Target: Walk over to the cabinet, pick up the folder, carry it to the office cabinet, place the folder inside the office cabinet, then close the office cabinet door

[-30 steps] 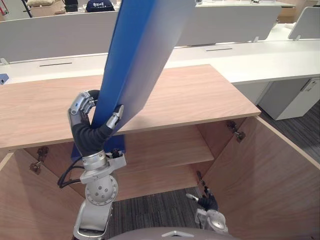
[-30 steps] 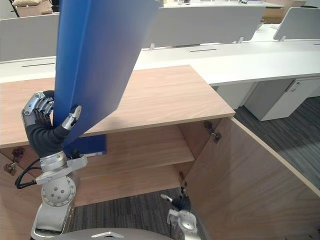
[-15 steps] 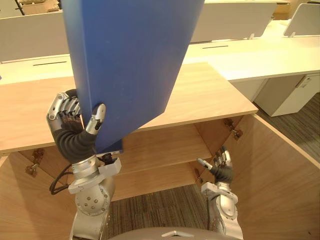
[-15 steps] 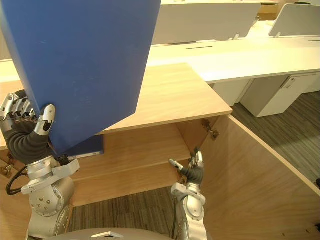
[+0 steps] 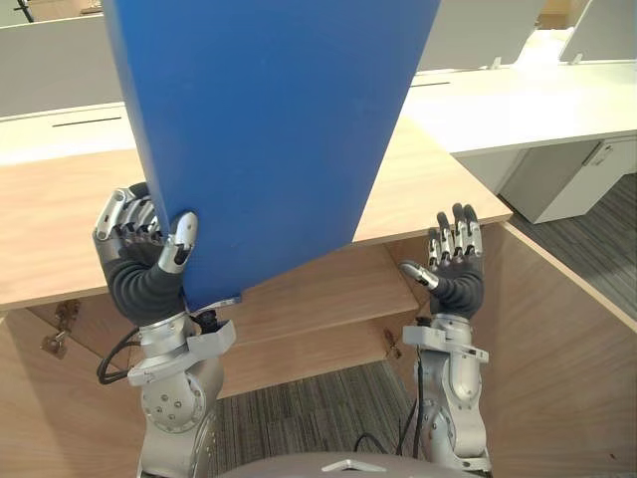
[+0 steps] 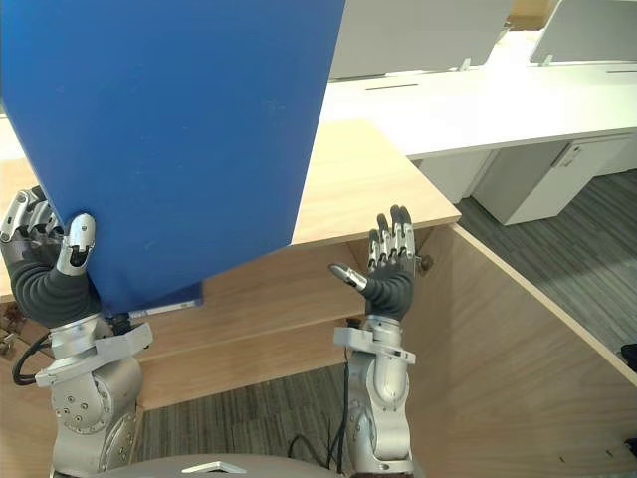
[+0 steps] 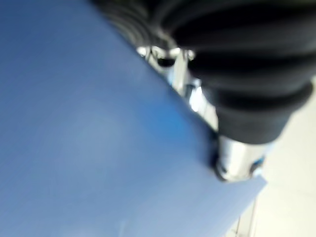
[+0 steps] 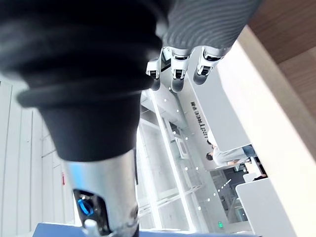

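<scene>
Folder [image 5: 269, 129] gripped in left hand [image 5: 139, 261], right hand [image 5: 456, 264] spread, open office cabinet [image 5: 428, 189] beneath.

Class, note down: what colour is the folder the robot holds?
Plain blue; the folder shows best in the left eye view.

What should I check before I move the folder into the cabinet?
1. Grip: the left robot hand is curled round the lower corner of the blue folder: ok.
2. Free hand: the right robot hand is open, fingers straight, apart from the folder: ok.
3. Door: the right cabinet door is swung open: ok.
4. Space: the visible part of the shelf has another blue folder at the left; the rest is hidden behind the held folder: cannot tell.
5. Clearance: the folder is held upright and is not yet inside; whether it fits under the cabinet top: cannot tell.
</scene>
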Tool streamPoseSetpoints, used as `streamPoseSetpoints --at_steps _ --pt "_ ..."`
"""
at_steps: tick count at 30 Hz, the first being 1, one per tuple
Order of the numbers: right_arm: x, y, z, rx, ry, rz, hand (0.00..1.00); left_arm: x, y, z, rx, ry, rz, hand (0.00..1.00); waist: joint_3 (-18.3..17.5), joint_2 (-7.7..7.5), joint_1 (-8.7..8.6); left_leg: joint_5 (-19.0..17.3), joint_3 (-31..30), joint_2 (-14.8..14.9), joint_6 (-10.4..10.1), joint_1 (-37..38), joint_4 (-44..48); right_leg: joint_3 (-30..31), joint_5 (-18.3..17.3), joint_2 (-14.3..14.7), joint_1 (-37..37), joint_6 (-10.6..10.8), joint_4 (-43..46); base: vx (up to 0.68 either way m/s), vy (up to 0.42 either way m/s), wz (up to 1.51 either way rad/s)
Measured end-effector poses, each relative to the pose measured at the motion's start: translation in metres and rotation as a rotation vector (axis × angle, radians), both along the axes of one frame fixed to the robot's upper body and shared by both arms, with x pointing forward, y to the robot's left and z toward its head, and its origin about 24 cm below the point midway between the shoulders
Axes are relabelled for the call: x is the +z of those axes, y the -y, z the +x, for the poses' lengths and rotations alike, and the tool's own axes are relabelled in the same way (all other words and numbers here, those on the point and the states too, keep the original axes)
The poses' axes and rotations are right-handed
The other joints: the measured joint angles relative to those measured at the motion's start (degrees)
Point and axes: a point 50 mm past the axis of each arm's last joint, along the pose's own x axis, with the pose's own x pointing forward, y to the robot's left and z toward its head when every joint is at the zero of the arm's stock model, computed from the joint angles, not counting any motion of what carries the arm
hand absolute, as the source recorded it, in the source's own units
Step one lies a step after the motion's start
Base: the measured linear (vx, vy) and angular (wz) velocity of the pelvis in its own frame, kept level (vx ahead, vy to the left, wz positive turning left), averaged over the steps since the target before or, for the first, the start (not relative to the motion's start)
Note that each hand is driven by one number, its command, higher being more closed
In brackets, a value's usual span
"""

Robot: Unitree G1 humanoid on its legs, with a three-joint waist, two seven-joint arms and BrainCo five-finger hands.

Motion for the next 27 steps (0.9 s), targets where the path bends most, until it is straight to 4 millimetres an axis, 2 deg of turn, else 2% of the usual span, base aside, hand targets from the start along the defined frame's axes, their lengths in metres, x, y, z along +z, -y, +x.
streamPoseSetpoints --at_steps 5,11,27 --pt "0.011 -0.01 0.006 0.064 0.066 -0.019 0.0 -0.006 0.003 0.004 -0.05 -0.023 0.016 1.0 0.1 -0.19 0.08 0.0 -0.1 -0.1 0.0 0.1 0.0 -0.1 0.0 -0.1 0.1 0.0 0.1 0.0 0.0 0.0" --pt "0.02 -0.013 0.01 0.107 0.115 -0.06 0.0 -0.008 0.01 0.008 -0.119 -0.025 0.035 1.0 0.1 -0.21 0.13 0.2 -0.5 -0.3 0.2 0.0 0.0 -0.6 0.0 -0.3 0.2 0.0 0.1 -0.01 -0.005 0.04" --pt "0.022 -0.01 0.014 0.14 0.117 -0.138 0.0 -0.011 0.018 0.011 -0.266 -0.02 0.058 1.0 0.1 -0.29 0.4 0.8 -1.7 -0.9 1.0 -0.5 -0.3 -1.7 0.2 -1.0 0.3 0.4 0.2 -0.01 -0.003 0.04"
